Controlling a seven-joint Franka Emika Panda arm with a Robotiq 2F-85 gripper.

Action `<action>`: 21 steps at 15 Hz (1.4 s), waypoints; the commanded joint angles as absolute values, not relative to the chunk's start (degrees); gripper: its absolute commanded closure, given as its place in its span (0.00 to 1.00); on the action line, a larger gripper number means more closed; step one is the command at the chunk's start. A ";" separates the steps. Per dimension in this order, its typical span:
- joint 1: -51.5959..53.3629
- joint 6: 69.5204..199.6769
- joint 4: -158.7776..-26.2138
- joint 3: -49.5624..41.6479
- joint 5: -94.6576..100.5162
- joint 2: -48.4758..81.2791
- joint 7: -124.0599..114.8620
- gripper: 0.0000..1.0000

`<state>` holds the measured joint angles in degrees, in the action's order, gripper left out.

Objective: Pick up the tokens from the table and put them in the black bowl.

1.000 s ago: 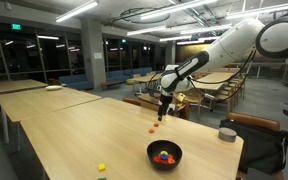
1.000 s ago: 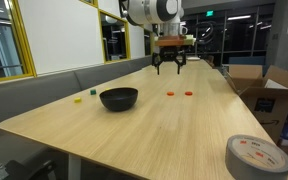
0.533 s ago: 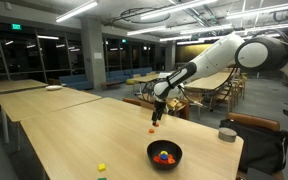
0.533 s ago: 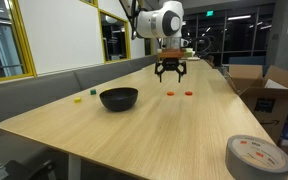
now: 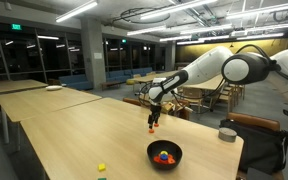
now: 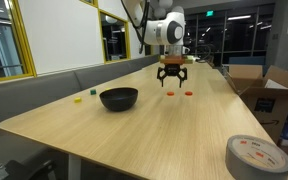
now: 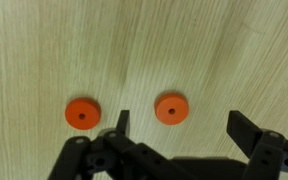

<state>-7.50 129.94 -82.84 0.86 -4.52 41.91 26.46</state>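
- Two tokens (image 7: 82,113) lie flat on the tabletop (image 7: 44,50) in the wrist view. They are small round orange discs, each with a dimple in the middle, and they lie side by side without touching.
- In an exterior view the same tokens (image 6: 170,93) are on the far half of the tabletop (image 6: 154,135), away from its edges.
- The black bowl (image 6: 118,98) is round, shallow and glossy. It stands well apart from these two discs, and orange and blue pieces (image 5: 163,156) are already inside the black bowl (image 5: 164,147).
- There is bare wood all around the two discs, so there is free room on every side. A yellow piece (image 6: 92,93) lies near the edge beyond the bowl, and a tape roll (image 6: 256,158) sits at the near corner.
- The end effector (image 7: 181,128) is spread wide and grasps nothing. One disc (image 7: 171,108) lies between its fingers (image 7: 122,122), and the other is just outside them.
- Compared with a second ago, the end effector (image 6: 174,78) has come lower and now hangs close above the discs (the bowl and the discs have not moved).
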 commanded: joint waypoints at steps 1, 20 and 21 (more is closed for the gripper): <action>-7.64 125.80 -74.57 0.90 -1.91 47.10 24.24 0.00; -7.74 123.93 -70.23 2.36 -1.93 51.60 24.11 0.00; -7.71 123.97 -70.41 2.41 -1.91 51.56 24.14 0.00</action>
